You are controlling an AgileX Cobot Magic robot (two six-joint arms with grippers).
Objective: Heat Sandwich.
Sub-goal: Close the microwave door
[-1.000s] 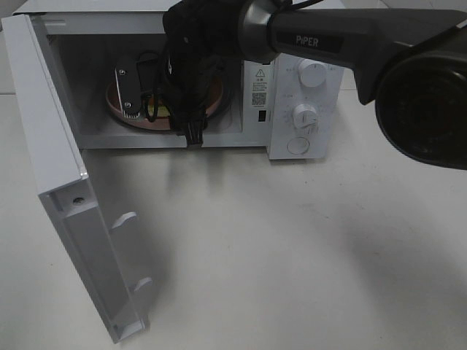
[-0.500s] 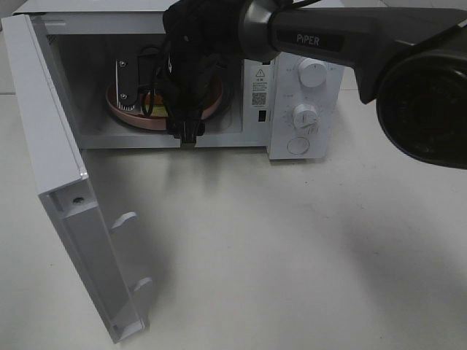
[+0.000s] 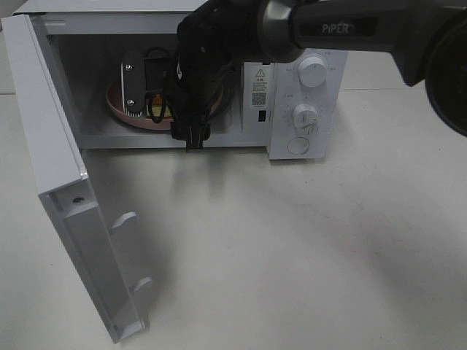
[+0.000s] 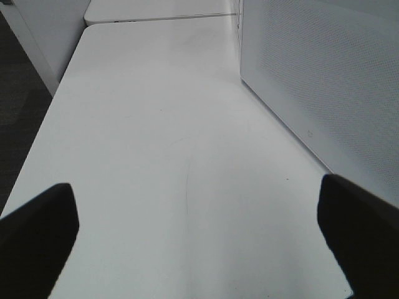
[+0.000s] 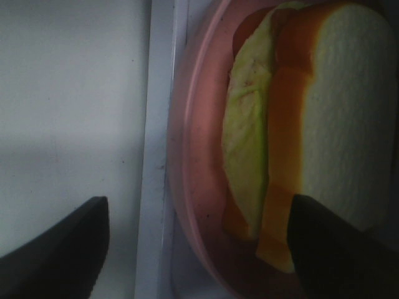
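the microwave [image 3: 306, 80] stands at the back of the white table [image 3: 292, 255], its door [image 3: 58, 175] swung wide to the left of the high view. the right arm [image 3: 343, 29] reaches from the right into the open cavity, and its dark wrist hides much of the inside. the pink plate [image 5: 187, 156] lies on the cavity floor, close to the front sill. the sandwich [image 5: 340, 106] lies on the plate: the right wrist camera sees it edge-on, with white bread, then an orange layer, then a pale green-yellow one. in the high view only a bit of yellow-green shows beside the wrist

the right gripper [image 5: 198, 215] is released: its two fingers stand wide apart, one over the pale surface outside the plate, the other in front of a corner of the bread. whether that finger touches the bread i cannot tell, but nothing is clamped between the two. in the high view the silver-edged wrist camera hangs over the left part of the plate

the left gripper [image 4: 196, 190] is released too, fingers spread wide with nothing between them, above bare table beside a white perforated wall [image 4: 324, 81]. two knobs [image 3: 312, 74] sit on the microwave's front, right of the cavity
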